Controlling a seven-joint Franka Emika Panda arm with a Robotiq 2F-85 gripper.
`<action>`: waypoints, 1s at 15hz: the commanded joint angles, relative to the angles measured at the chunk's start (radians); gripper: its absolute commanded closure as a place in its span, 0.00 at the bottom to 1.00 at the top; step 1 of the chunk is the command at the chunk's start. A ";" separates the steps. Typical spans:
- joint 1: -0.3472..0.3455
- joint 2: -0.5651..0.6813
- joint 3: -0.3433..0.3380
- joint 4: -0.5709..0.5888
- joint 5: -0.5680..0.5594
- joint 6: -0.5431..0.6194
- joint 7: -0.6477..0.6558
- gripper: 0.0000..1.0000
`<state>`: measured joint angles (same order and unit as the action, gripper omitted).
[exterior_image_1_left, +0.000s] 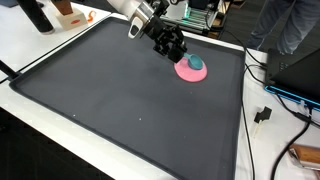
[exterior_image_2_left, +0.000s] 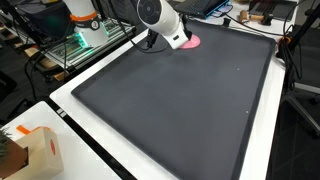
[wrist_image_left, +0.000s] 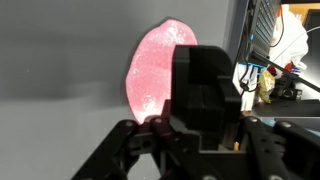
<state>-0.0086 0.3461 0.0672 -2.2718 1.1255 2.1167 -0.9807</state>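
A dark mat (exterior_image_1_left: 130, 100) covers most of the white tabletop (exterior_image_1_left: 25, 50) and lies flat; in the wrist view it reads as plain grey (wrist_image_left: 60, 60). A cardboard box (exterior_image_2_left: 30, 150) stands on the tabletop's near corner in an exterior view, off the mat. At a far corner, a black container (exterior_image_1_left: 35, 15) stands upright just beside a cream box with a brown plant pot on it. Cables (exterior_image_1_left: 262, 70) trail along one side of the mat, with a small black connector (exterior_image_1_left: 263, 115) near them. Green-lit equipment (exterior_image_2_left: 85, 40) sits beyond the tabletop. A person (exterior_image_1_left: 290, 25) stands behind the far edge, only partly in frame.
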 joint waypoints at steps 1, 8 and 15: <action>0.021 0.061 -0.018 -0.008 -0.025 0.077 -0.031 0.74; 0.016 0.037 -0.014 -0.009 -0.006 0.048 -0.008 0.74; 0.010 -0.010 -0.007 -0.010 0.013 -0.018 0.006 0.74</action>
<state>-0.0078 0.3440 0.0665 -2.2665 1.1310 2.0914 -0.9764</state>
